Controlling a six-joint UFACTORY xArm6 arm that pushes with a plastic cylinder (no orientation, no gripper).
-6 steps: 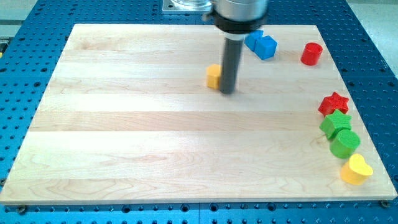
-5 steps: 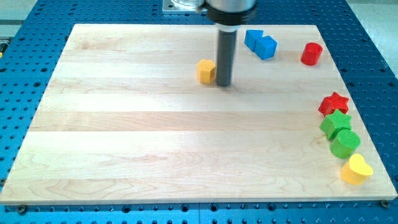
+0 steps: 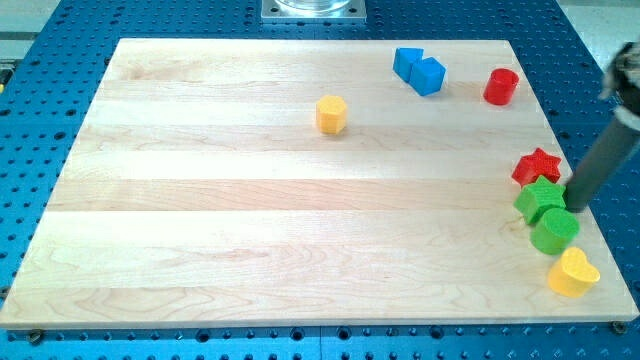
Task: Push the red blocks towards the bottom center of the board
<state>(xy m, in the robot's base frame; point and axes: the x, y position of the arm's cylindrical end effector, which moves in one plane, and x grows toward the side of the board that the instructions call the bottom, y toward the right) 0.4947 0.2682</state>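
Note:
A red cylinder (image 3: pixel 501 87) stands near the board's top right corner. A red star (image 3: pixel 537 166) lies at the right edge. My tip (image 3: pixel 577 207) is at the right edge, just right of the green star-like block (image 3: pixel 540 199) and below right of the red star. It appears to touch or nearly touch the green block. The rod rises to the view's upper right.
A green cylinder (image 3: pixel 554 230) and a yellow heart (image 3: pixel 573 272) lie below the green block along the right edge. Two blue blocks (image 3: pixel 419 70) lie together near the top. A yellow hexagonal block (image 3: pixel 331 115) sits at upper middle. The wooden board (image 3: pixel 250 220) rests on a blue perforated table.
The rod has left the yellow block's right side and crossed to the board's right edge, beside the green block. Earlier the yellow block shifted slightly left.

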